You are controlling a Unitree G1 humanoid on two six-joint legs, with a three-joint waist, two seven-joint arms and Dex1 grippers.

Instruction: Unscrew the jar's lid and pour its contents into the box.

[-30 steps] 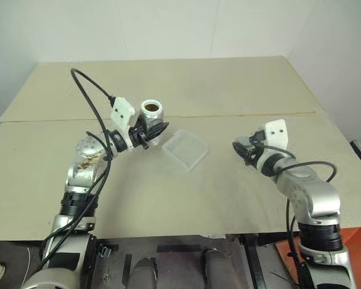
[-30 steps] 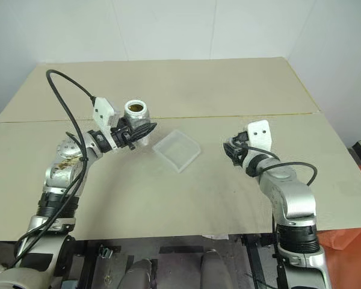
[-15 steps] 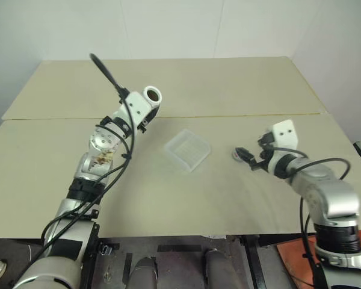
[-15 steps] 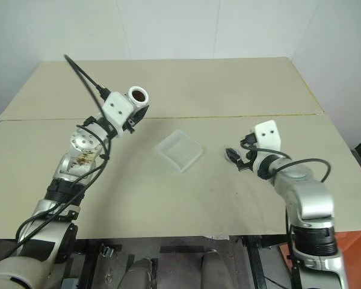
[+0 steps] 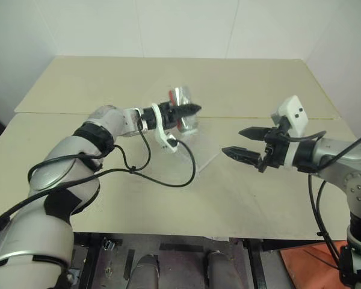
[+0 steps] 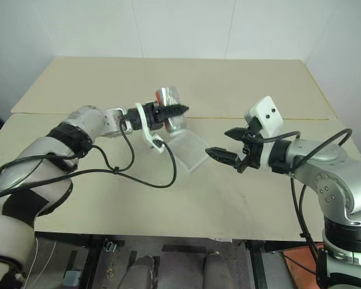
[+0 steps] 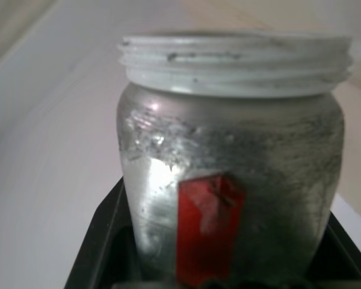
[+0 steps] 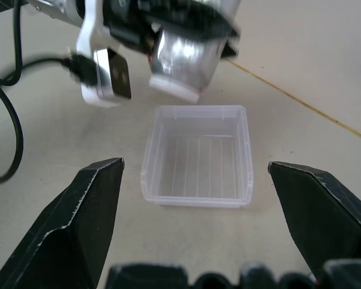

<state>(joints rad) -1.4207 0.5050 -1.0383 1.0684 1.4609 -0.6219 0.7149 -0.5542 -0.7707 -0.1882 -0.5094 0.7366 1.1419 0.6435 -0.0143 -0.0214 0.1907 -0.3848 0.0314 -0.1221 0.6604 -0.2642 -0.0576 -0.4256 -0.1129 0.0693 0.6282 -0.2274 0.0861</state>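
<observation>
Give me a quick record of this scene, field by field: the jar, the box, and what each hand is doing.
jar: lid off, tipped mouth-down above the box
box: clear tray on the table, no contents seen inside
left hand: shut on the jar
right hand: open, holding nothing, raised off the table beside the box
table: beige top

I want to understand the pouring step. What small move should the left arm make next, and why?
Probably tip the jar a little further, mouth down. The left gripper holds it lidless and tilted just above the far edge of the box, whose floor looks bare in the right wrist view, so the contents seem not yet poured. The right gripper hangs open nearby, holding nothing.
</observation>
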